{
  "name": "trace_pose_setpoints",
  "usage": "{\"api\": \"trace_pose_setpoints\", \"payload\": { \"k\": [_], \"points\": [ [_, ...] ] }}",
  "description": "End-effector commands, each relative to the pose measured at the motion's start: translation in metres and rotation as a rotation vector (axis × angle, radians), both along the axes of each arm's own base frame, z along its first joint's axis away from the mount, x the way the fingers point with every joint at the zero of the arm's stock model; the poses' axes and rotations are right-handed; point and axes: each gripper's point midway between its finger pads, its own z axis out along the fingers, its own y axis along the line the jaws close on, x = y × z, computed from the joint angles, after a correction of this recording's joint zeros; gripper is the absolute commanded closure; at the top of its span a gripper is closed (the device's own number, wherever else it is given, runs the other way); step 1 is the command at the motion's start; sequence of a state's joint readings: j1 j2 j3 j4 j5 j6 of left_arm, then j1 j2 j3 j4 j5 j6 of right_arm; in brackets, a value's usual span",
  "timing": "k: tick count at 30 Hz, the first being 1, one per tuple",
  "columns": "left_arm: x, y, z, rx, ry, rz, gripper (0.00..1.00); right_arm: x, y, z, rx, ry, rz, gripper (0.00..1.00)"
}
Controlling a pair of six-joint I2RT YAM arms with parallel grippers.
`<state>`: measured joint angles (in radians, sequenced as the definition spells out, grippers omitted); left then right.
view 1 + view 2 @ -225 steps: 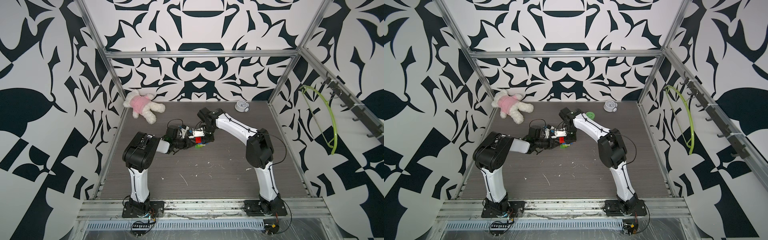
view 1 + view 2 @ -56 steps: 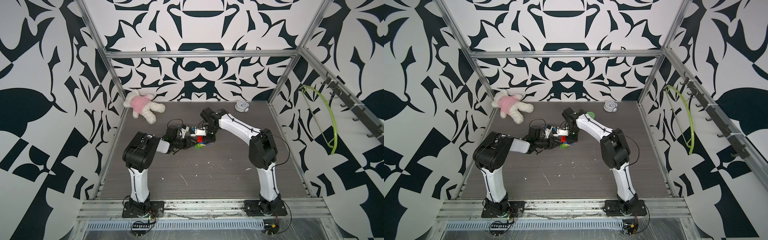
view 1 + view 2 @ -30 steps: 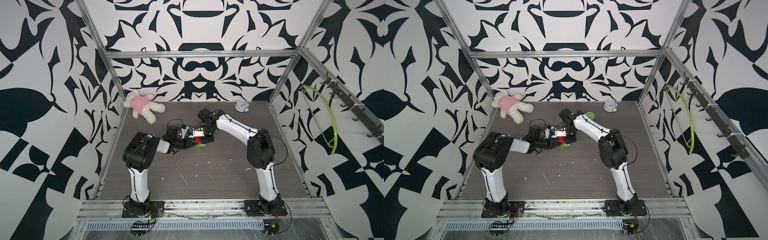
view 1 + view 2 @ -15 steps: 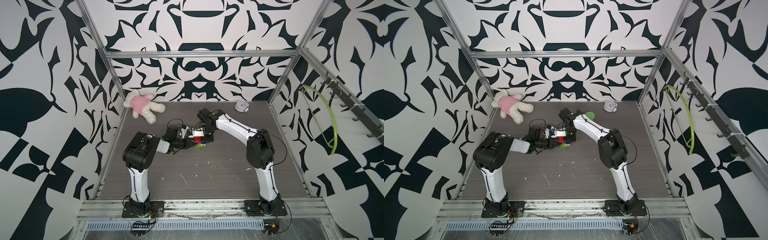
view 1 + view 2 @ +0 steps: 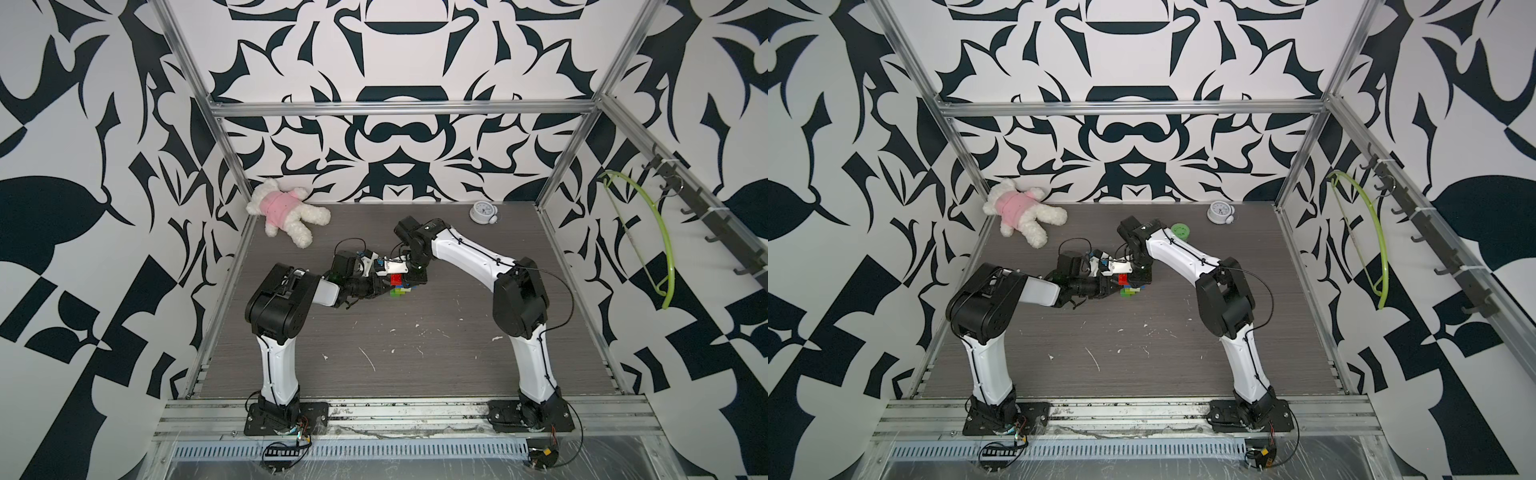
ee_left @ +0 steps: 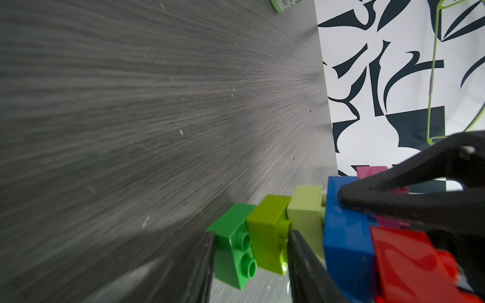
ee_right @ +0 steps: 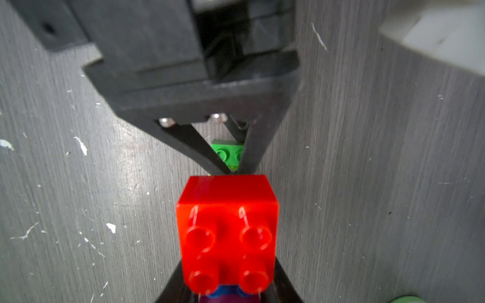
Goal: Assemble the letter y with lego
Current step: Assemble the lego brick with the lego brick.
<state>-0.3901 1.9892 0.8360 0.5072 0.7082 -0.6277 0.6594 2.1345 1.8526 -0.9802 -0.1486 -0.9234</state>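
The letter y (image 5: pixel 400 286) hangs low over the table middle, held from both sides. In the left wrist view its green brick (image 6: pixel 233 244), lime brick (image 6: pixel 270 236) and paler lime brick (image 6: pixel 307 217) form the stem. That stem joins the blue crossbar (image 6: pixel 346 236), which carries the red (image 6: pixel 409 262) and pink (image 6: pixel 372 171) prongs. My left gripper (image 6: pixel 252 267) is shut across the green and lime bricks. My right gripper (image 7: pixel 228 296) is shut on the blue and pink end below the red brick (image 7: pixel 227 225). Both top views show the cluster (image 5: pixel 1127 286) between the two wrists.
A plush toy (image 5: pixel 286 214) lies at the back left and a small clock (image 5: pixel 482 212) at the back right. A round green tub (image 5: pixel 1180 230) stands behind the right arm. A lime hanger (image 5: pixel 660 249) hangs on the right wall. White specks dot the table.
The right arm has edged slightly to the left over the last two seconds. Both grippers keep the same hold on the bricks.
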Motion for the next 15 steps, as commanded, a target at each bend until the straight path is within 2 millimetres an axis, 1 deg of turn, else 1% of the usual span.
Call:
{"api": "trace_pose_setpoints", "payload": {
  "k": [1, 8, 15],
  "points": [
    [-0.083, 0.082, -0.136, 0.459, 0.459, 0.146, 0.54, -0.019, -0.01, -0.032, -0.082, 0.094, 0.015, 0.9],
    [-0.083, 0.082, -0.136, 0.46, 0.46, 0.146, 0.53, -0.023, -0.009, -0.042, -0.081, 0.123, 0.009, 0.92],
    [-0.083, 0.082, -0.136, 0.459, 0.461, 0.146, 0.54, -0.025, -0.016, -0.053, -0.12, 0.133, 0.007, 0.95]
  ]
}}
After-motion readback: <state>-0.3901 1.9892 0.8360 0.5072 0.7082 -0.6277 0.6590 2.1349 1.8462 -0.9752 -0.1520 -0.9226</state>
